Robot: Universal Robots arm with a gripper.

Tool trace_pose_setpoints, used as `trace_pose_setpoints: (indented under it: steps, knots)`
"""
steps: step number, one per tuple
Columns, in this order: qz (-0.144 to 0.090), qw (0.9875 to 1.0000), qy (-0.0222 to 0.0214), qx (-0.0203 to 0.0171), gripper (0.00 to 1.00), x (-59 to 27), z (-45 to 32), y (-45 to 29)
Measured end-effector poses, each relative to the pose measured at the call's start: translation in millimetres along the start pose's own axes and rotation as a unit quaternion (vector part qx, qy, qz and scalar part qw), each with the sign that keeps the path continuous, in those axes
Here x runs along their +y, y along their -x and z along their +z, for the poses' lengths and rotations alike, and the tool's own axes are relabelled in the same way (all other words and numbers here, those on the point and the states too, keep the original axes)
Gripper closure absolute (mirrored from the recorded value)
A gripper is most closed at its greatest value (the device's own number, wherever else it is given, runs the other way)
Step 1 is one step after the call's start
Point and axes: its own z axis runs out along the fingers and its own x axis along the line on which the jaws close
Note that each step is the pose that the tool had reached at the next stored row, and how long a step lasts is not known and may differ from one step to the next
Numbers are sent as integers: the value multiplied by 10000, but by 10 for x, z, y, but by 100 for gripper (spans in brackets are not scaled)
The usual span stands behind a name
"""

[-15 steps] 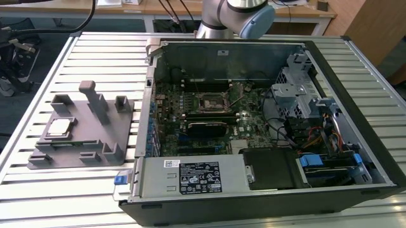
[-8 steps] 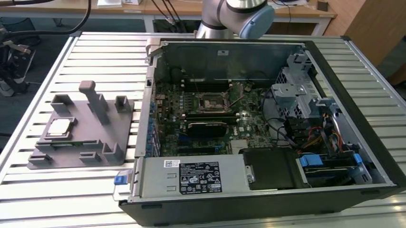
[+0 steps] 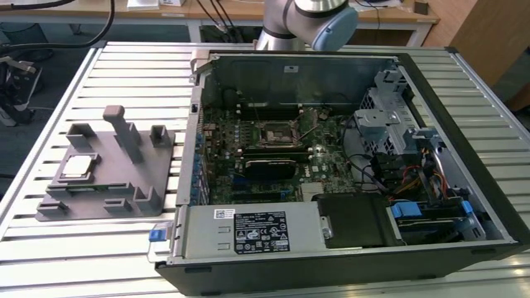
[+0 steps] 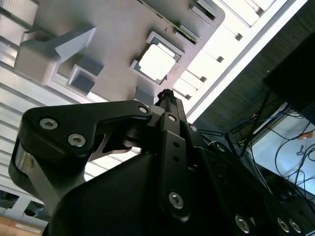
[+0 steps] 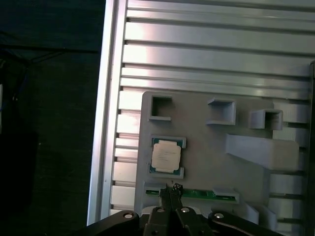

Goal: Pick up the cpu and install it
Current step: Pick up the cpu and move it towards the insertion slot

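A ribbed aluminium table [image 3: 99, 248] stands on dark floor [image 3: 25, 143], with wooden desks [image 3: 74, 7] behind.

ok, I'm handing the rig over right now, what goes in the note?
The gripper is empty with its jaws shut, above the fixture tray and not touching the cpu.
The cpu lies flat in its tray pocket, metal top up.
The socket sits on the board inside the open computer case, to the exterior view's right of the tray.
Done: nothing.
Left: picking up the cpu and installing it.
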Motion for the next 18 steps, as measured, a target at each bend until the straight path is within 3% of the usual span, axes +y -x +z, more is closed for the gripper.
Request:
trace_pose_setpoints:
  steps: [8, 10, 11, 13, 14, 18]
  knots:
    - [0, 10000, -12, 1, 87, 0, 50, -37]
    - [0, 10000, -11, 0, 76, 0, 61, -36]
    - [4, 10000, -11, -1, 76, -1, 78, -36]
    - [69, 10000, -11, -2, 64, -3, 112, -29]
    - [97, 10000, -11, -2, 64, -4, 128, -17]
    - [127, 9999, -9, -6, 47, -7, 205, 29]
